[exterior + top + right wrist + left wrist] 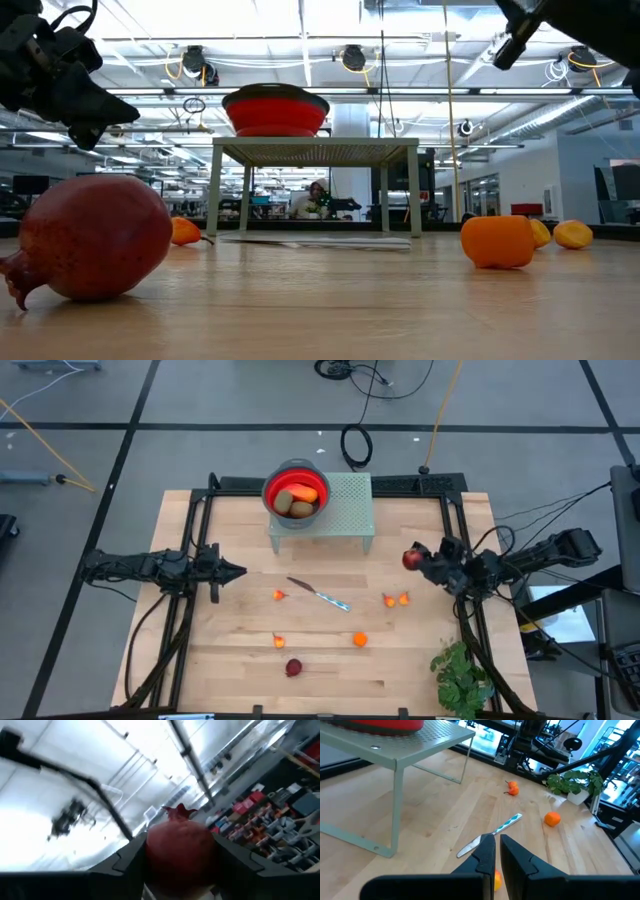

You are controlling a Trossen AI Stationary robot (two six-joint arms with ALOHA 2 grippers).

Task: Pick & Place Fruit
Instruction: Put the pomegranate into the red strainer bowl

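Nearest item: dark red pomegranate lying on the surface, filling the low view's foreground; in the high view it sits far from the red bowl, by the surface's front edge.
Landmark: red bowl on a pale green perforated stand at the back of the surface.
Bowl contents: two olive-brown ovals and one longer red-orange piece.
Right pincer: pinching a second pomegranate, raised off the surface, to the bowl's right and somewhat nearer the front.
Left pincer: pressed together, empty, waiting to the bowl's left.
Loose fruit: small orange pieces in front of the bowl, around a silver knife.
Step in hand: judged carrying, fruit lifted but not yet delivered.
Next move calls for: travel over the bowl's rim, then release.
View differences: right wrist view alone shows the grip and the fruit's crown; high view alone shows the bowl's contents.
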